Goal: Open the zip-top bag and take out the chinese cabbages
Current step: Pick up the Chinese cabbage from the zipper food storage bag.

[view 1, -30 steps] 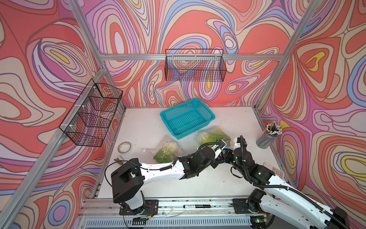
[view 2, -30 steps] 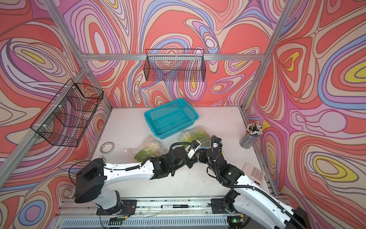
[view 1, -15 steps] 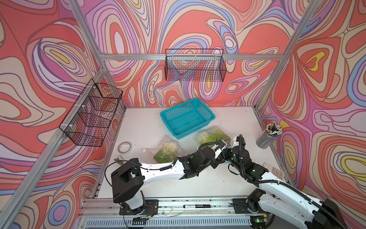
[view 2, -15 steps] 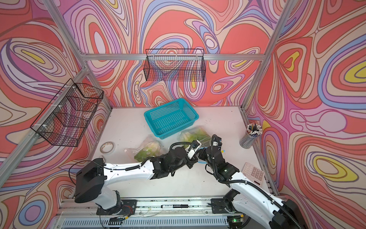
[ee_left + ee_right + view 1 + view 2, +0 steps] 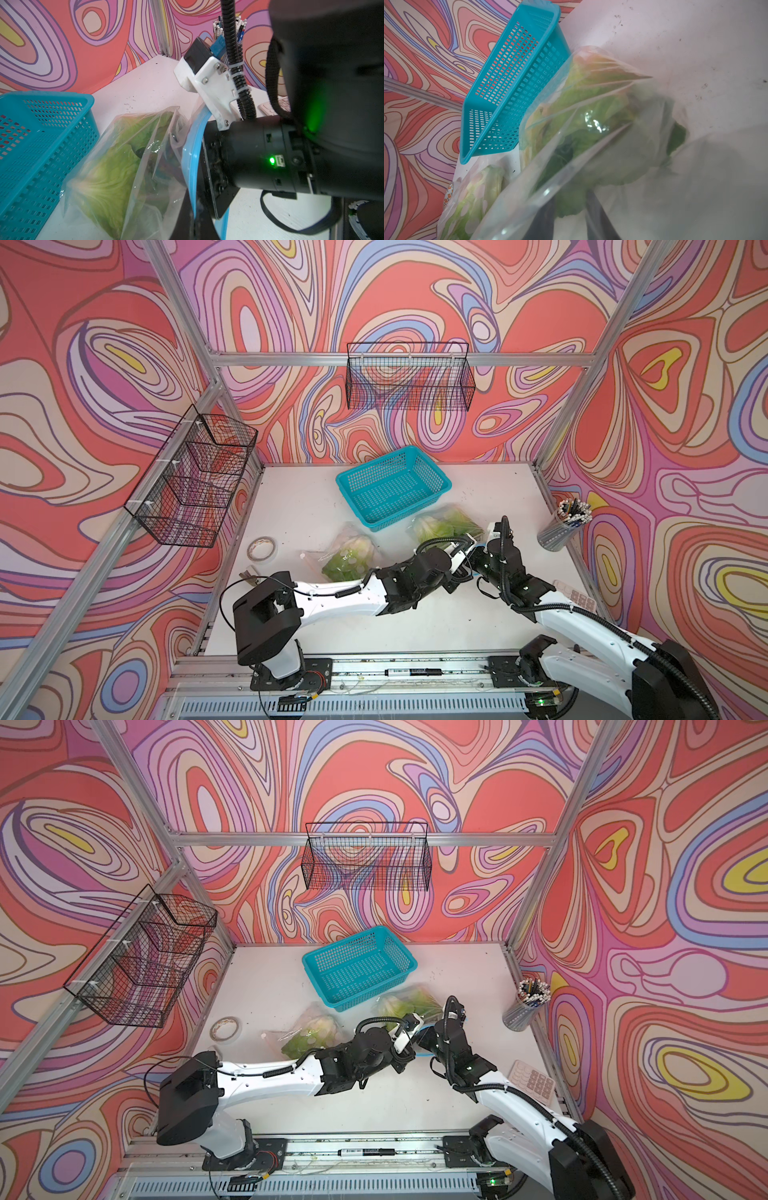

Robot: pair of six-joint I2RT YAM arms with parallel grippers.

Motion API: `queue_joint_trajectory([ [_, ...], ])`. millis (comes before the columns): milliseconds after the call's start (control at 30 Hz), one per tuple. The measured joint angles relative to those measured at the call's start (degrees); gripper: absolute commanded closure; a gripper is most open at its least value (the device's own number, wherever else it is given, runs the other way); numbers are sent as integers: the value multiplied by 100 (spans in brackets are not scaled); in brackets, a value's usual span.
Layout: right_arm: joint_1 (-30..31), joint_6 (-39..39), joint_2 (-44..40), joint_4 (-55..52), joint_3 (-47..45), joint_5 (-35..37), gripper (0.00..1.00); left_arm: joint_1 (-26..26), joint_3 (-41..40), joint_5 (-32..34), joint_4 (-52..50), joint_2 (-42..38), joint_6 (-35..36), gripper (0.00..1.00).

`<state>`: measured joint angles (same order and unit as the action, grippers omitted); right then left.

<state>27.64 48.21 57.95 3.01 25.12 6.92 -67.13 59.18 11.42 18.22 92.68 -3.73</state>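
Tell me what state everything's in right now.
Zip-top bag: lying down, cabbage inside.
Spotted bag: lying down, more cabbage inside.
Teal basket: upright, empty.
Left tool: shut on the zip-top bag's blue edge.
Right tool: jaws apart at that bag.
Pencil cup: upright, full.

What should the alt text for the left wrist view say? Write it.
A clear zip-top bag with a blue zip strip holds green chinese cabbage, lying beside a teal basket on a white table. The black right arm sits at the bag's mouth.

Clear blue-rimmed zip-top bag (image 5: pixel 446 526), mouth seemingly parted, holds pale-green chinese cabbages (image 5: pixel 104 182), lying sideways.
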Motion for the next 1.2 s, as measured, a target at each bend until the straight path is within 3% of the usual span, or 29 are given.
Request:
queue_joint_trajectory([
  [300,0,216,-278,37,-162,-17,74,-2,96,-166,-2,9,-105,100],
  [600,-22,162,505,691,-175,-28,71,0,94,-503,24,9,-258,100],
  [1200,-463,-149,728,1598,-339,-286,70,13,-155,-1235,446,7,-387,100],
])
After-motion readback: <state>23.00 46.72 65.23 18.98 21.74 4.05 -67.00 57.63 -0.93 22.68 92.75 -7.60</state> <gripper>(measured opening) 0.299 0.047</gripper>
